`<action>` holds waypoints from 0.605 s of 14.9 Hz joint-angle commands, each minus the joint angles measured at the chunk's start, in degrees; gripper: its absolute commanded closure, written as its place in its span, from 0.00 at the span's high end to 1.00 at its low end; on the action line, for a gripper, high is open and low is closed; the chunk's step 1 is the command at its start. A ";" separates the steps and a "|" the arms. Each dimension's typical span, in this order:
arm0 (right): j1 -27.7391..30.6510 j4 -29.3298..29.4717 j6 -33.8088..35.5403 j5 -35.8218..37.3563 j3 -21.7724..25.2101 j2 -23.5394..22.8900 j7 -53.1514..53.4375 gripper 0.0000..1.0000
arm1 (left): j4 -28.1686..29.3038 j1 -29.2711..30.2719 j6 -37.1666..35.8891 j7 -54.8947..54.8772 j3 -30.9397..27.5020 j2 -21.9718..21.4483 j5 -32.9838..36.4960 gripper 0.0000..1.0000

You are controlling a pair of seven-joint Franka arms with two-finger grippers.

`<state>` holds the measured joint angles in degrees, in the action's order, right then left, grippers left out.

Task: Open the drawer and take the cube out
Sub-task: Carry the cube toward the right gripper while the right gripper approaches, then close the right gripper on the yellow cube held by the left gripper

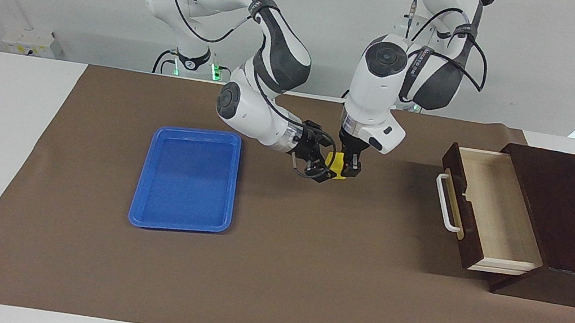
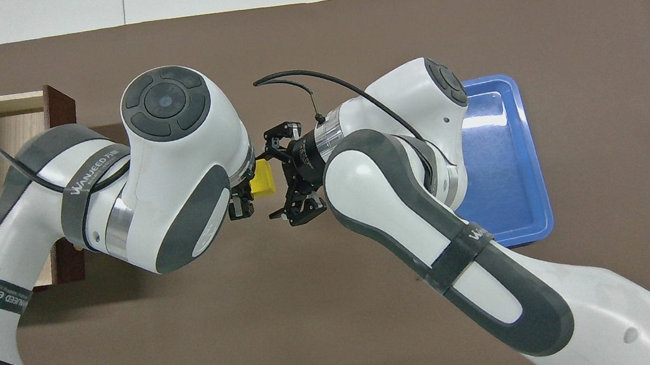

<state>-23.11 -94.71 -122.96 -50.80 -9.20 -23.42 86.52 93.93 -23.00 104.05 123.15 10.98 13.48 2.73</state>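
Left gripper (image 1: 345, 165) pointing straight down, fingers clamping the cube (image 1: 336, 165) in the air over the mat (image 1: 304, 278), between drawer (image 1: 490, 214) and tray (image 1: 187, 179). Right gripper (image 1: 320, 162) coming in sideways, fingers spread wide around the cube, not closing on it. Step, as I judge it: a mid-air handover. Next the right fingers need to close on the cube's free faces before the left releases. Drawer standing pulled out, inside bare. Cube sitting roughly square; no long axis.

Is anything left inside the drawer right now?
The open drawer shows only bare pale wood; the part inside the box is hidden. The cube is out, held by the left pincer above the mat.
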 commanded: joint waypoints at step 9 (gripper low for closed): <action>-1.32 -1.36 -4.13 0.17 -0.20 0.22 2.86 0.77 | 0.64 -1.08 0.72 0.77 -0.87 -0.91 0.61 0.00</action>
<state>-24.16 -95.27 -126.40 -50.79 -9.24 -23.45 87.92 93.95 -23.02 104.16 123.16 10.87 13.43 2.81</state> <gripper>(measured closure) 0.066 0.449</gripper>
